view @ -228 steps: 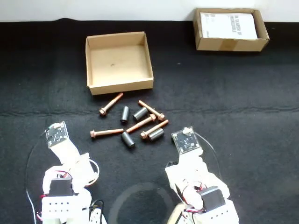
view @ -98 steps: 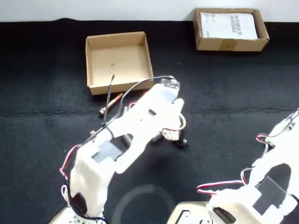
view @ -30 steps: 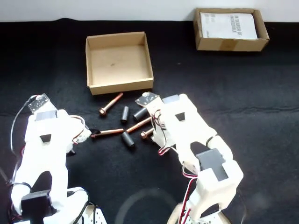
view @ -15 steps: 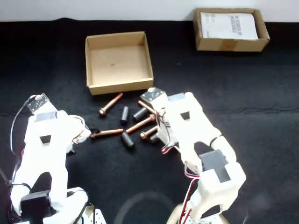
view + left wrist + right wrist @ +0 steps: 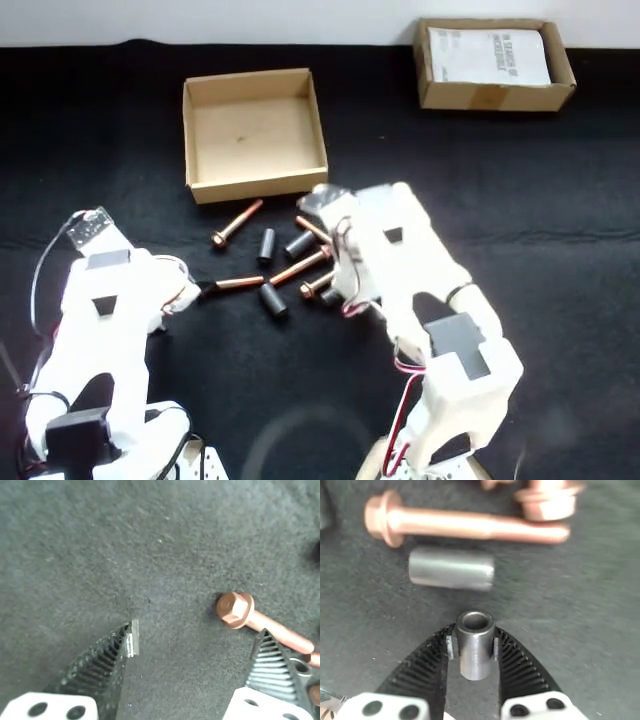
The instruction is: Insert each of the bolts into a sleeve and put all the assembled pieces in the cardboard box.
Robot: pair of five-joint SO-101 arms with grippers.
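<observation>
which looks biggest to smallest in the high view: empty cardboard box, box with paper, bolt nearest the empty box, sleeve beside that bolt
1. empty cardboard box
2. box with paper, close in size and farther back, so unsure
3. bolt
4. sleeve, shorter than the bolt

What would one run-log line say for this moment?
right gripper: shut on dark grey metal sleeve | left gripper: open, at copper-coloured hex-head bolt

The right jaws have closed around a sleeve [image 5: 475, 645], seemingly standing it upright.
</observation>
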